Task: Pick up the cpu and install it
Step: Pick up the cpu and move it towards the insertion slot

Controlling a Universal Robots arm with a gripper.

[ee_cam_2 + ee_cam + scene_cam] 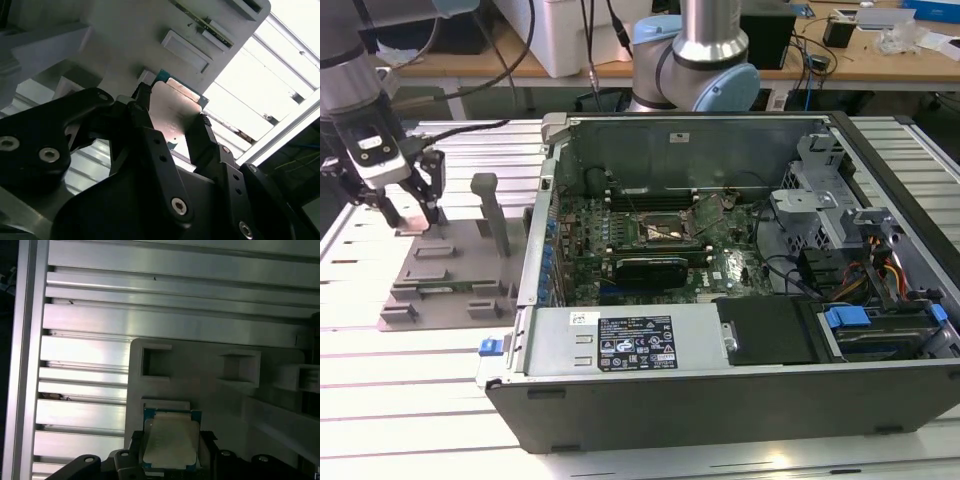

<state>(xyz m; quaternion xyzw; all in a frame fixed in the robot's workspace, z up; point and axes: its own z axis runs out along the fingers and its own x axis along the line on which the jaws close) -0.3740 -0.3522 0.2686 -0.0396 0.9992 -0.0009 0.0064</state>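
Landmark: flat grey moulded plastic tray (440,268) lying on the ribbed aluminium table (380,400).
Pincer: black two-fingered pincer (410,210) hangs over the tray's corner at the exterior view's left, its fingers (142,107) pinching two opposite edges of the chip.
Cpu: small flat square cpu with silver metal top and thin green rim (170,440), caught between the fingers just over the tray beside a square recess (152,362).
Facing: broad silver face (175,112) lies level with the tray, its edges parallel to the tray's recesses.
Long axis: near-square, no longer side can be told.
Case: open grey metal computer case (720,390) stands on the exterior view's right of the tray, its black metal-framed socket (665,232) well apart from the tray.
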